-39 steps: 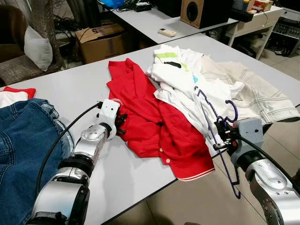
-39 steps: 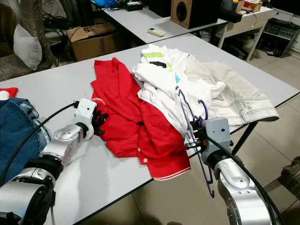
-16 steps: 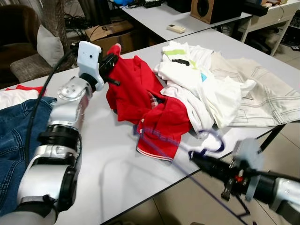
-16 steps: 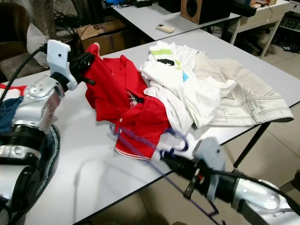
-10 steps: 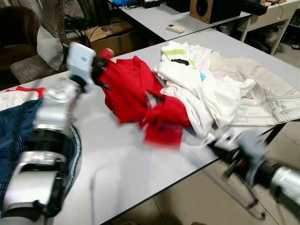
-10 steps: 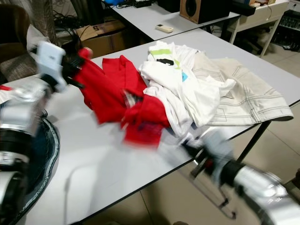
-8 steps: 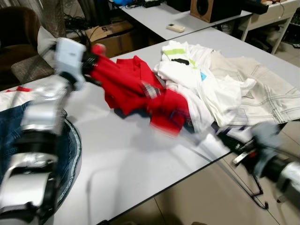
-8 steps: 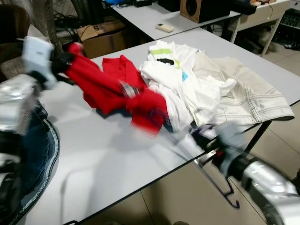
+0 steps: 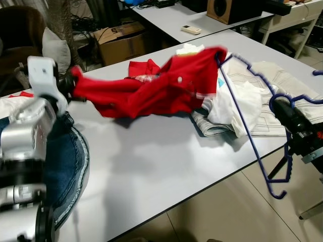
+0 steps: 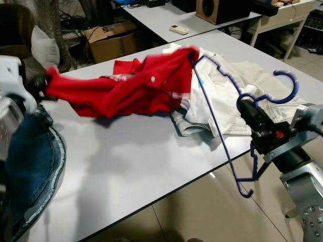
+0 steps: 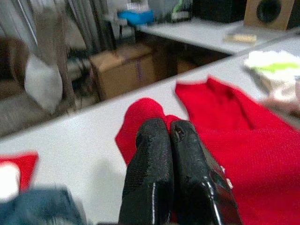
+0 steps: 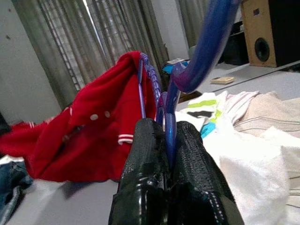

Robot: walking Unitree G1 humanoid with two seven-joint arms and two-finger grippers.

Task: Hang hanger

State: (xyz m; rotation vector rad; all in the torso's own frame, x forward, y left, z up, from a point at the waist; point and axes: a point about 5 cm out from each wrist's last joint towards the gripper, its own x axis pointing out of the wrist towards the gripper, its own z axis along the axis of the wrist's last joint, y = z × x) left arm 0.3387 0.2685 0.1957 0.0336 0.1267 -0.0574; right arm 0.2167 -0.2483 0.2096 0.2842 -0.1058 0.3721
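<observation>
Red shirt (image 9: 166, 85): lifted off table (image 9: 166, 156) since earlier, stretched | left gripper (image 11: 164, 140) pinching sleeve | right gripper (image 12: 164, 140) clamping blue hanger (image 10: 217, 106), tip inside shirt | threading under way

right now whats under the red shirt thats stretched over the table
The red shirt hangs between the left gripper and the blue hanger held by the right gripper. Beneath it lies bare grey table in shadow; its far end covers part of the white clothes.

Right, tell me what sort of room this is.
Probably a workroom or lab rather than a home: plain grey tables, a speaker and cardboard box behind, with clothes heaped for practice.
</observation>
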